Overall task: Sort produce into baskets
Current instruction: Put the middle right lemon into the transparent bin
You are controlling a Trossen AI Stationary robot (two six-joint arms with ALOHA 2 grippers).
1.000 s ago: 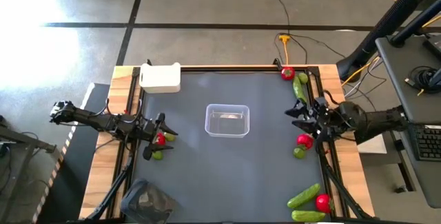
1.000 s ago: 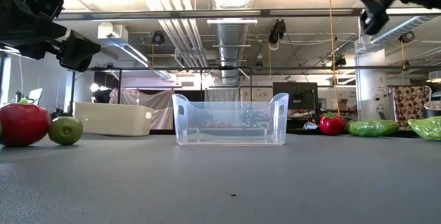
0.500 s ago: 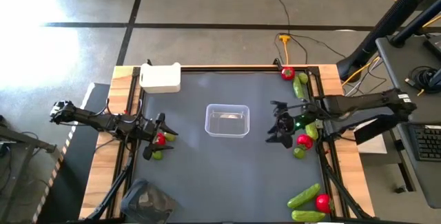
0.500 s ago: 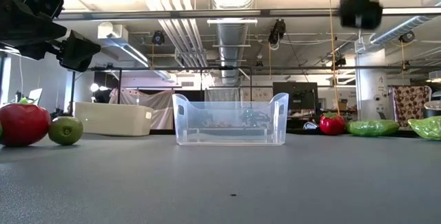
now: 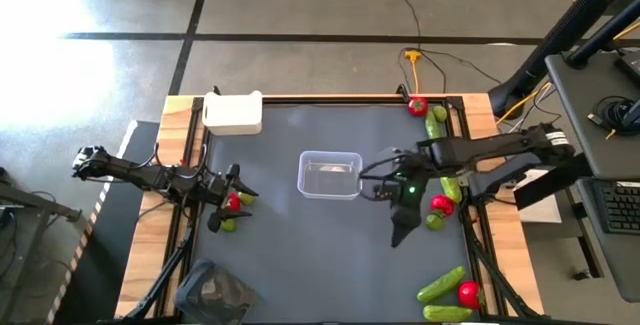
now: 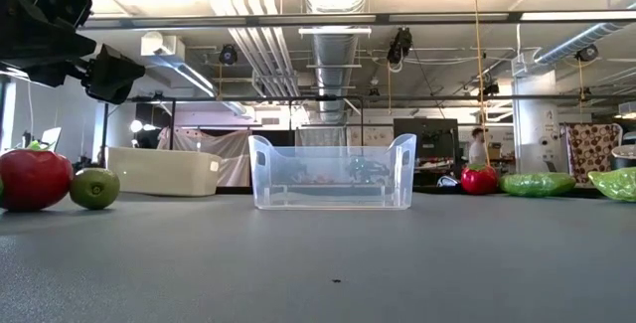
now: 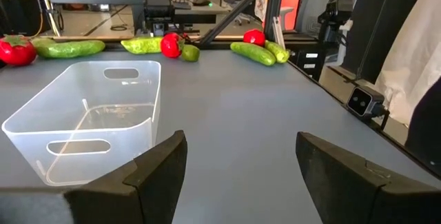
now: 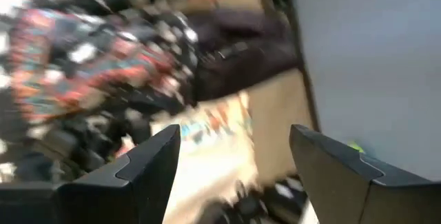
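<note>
My left gripper (image 5: 236, 199) hangs open and empty above a strawberry (image 5: 232, 203) and a round green fruit (image 5: 228, 225) at the table's left; both rest on the mat (image 6: 33, 178) (image 6: 94, 188). My right gripper (image 5: 400, 227) is open and empty over the mat, just right of the clear tub (image 5: 330, 175). The white tub (image 5: 233, 113) stands at the far left and the dark tray (image 5: 212, 290) at the near left. More strawberries (image 5: 441, 204), green fruits (image 5: 434, 222) and cucumbers (image 5: 440, 285) lie along the right edge.
A strawberry (image 5: 417, 106), a green fruit (image 5: 440, 113) and a cucumber (image 5: 435, 130) lie at the far right corner. Two cucumbers and a strawberry (image 5: 468, 292) lie at the near right corner. A person (image 6: 479, 149) stands far off in the room behind.
My right gripper has swung from above the produce at the right edge toward the table's middle, ending beside the clear tub, and has turned as it went. Nothing on the table has moved.
</note>
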